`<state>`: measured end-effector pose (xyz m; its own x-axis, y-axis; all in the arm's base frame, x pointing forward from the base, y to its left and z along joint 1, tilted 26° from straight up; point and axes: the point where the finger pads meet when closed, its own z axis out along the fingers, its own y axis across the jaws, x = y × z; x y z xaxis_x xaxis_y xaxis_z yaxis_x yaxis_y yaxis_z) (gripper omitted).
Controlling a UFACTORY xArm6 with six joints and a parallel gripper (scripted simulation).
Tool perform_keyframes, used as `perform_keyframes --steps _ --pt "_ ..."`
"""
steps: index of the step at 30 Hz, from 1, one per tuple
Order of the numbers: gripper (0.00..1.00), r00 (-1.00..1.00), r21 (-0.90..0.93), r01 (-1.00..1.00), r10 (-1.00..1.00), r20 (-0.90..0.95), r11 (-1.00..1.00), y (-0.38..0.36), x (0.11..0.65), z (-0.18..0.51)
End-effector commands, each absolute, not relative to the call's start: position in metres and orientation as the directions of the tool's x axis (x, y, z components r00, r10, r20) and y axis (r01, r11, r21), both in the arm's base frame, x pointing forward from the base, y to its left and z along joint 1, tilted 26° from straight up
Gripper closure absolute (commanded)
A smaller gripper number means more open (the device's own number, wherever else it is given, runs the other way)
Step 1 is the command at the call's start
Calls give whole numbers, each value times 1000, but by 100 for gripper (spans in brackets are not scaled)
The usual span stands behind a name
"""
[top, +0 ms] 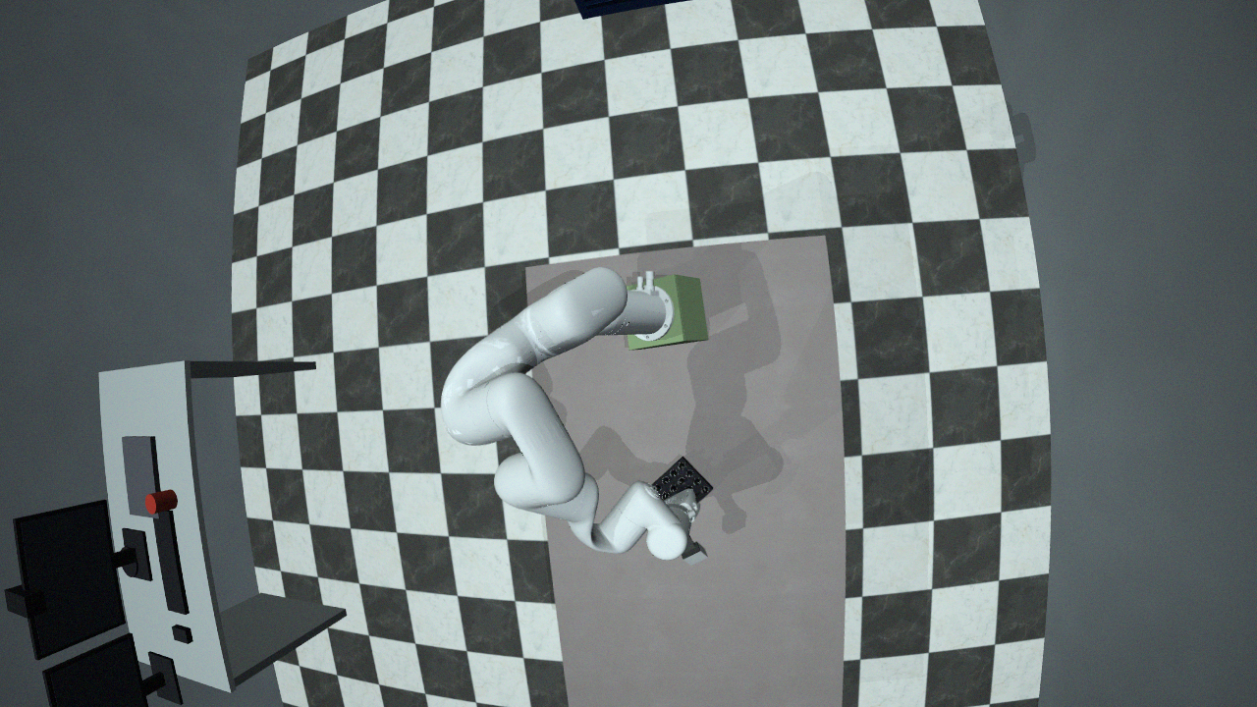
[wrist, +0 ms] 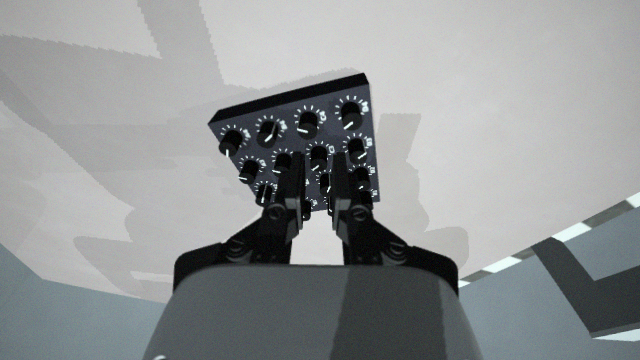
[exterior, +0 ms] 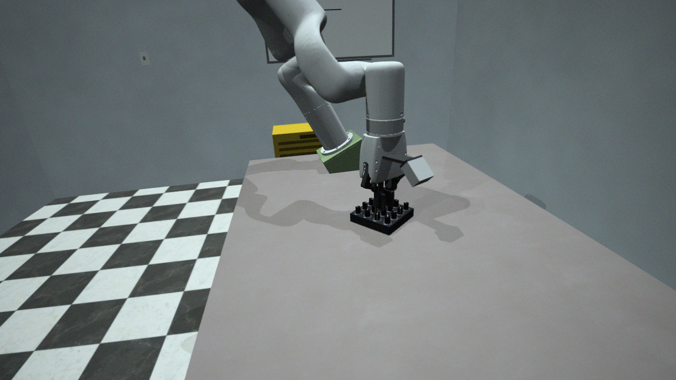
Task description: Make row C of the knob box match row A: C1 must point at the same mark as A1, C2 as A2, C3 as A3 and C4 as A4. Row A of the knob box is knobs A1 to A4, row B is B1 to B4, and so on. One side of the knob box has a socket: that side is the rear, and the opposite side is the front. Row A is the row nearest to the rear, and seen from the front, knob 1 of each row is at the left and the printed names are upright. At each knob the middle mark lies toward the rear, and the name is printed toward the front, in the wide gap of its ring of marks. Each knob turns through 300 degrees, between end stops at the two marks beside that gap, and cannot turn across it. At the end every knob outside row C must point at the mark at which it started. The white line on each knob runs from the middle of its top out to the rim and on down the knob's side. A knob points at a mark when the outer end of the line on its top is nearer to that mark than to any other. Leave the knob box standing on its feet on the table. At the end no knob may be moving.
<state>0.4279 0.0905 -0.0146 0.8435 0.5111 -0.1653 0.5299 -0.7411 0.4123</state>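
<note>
The black knob box (top: 695,474) (exterior: 371,226) (wrist: 295,96) stands flat on the table. My gripper (exterior: 383,208) (wrist: 318,169) points down over it. Its fingers stand a little apart, one on each side of knob C3 (wrist: 318,157) in the wrist view, with narrow gaps showing; no grip is visible. Knob C4 (wrist: 307,124) has its line toward the picture's left. A4 (wrist: 231,141) points down in the picture, A3 (wrist: 248,171) left. C3's line points lower left. C2 (wrist: 325,184) is partly covered; B2 and A1 are hidden, C1 mostly. The socket is not visible.
The grey-brown table (top: 773,563) (exterior: 378,307) bears the green arm base (top: 691,307) (exterior: 342,162) at its far end. Knobs B3 (wrist: 283,162) and D3 (wrist: 356,149) stand close outside the fingers. The camera block (exterior: 418,171) sticks out beside the gripper.
</note>
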Motion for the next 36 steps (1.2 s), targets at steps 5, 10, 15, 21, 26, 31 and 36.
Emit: perform_keyframes --steps 5,10,15,21,26,31,36 --pt "81 844 413 529 512 -162 -741 90 429 -16" --pt "81 844 413 529 512 -162 -741 90 430 -17" --pt "81 844 413 529 512 -162 -741 88 430 -21" --pt "81 844 413 529 512 -162 -741 87 430 -24" --pt "81 844 413 529 512 -162 -741 86 430 -24" --pt "81 844 413 529 512 -162 -741 86 430 -24" --pt "81 844 413 529 512 -162 -741 86 430 -24"
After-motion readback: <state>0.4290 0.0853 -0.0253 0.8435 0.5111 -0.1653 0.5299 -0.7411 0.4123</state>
